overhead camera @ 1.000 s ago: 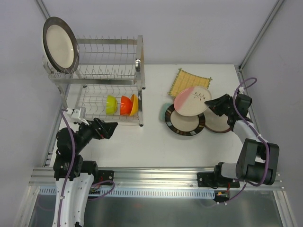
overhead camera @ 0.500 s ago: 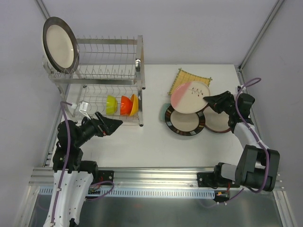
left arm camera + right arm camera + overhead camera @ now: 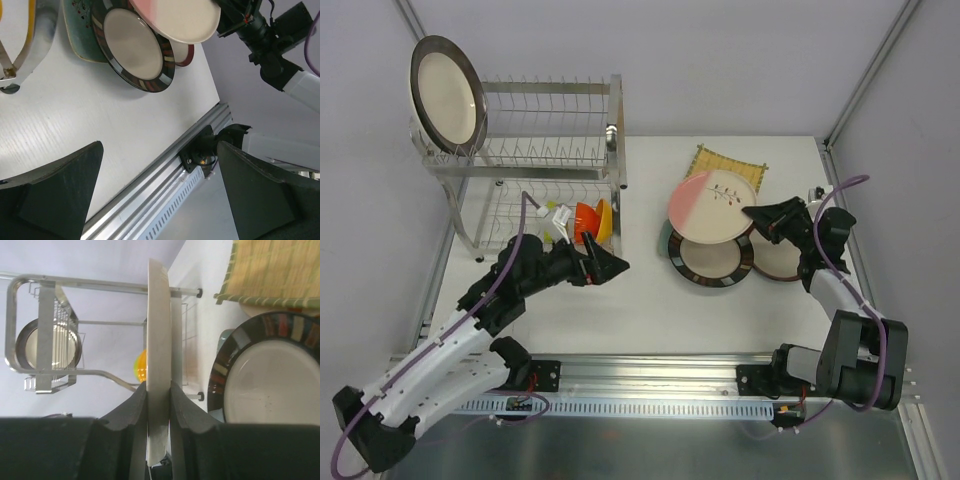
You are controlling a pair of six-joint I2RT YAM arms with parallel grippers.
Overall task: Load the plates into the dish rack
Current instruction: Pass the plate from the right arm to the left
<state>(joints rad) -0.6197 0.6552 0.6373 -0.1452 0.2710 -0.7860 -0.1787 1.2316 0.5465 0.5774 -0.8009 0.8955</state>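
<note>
My right gripper (image 3: 753, 215) is shut on the rim of the pink-and-white plate (image 3: 713, 205) and holds it lifted above the other plates. In the right wrist view the plate (image 3: 159, 330) stands edge-on between the fingers (image 3: 131, 415). Under it on the table lie a brown-rimmed plate (image 3: 710, 260), a red-rimmed plate (image 3: 782, 262) and a yellow woven square (image 3: 720, 160). The silver dish rack (image 3: 555, 95) stands at the back left, with a dark-rimmed cream plate (image 3: 448, 95) upright in its top tier. My left gripper (image 3: 613, 266) is open and empty over the table, in front of the rack's right end.
Orange (image 3: 585, 218) and yellow (image 3: 605, 222) bowls sit in the rack's lower tier, partly behind my left arm. A pale teal dish (image 3: 80, 35) peeks from under the brown-rimmed plate (image 3: 132, 47). The metal rail (image 3: 650, 375) runs along the table's near edge.
My left arm has swung right towards the rack's right end. My right gripper has raised the pink-and-white plate and carried it a little left.
</note>
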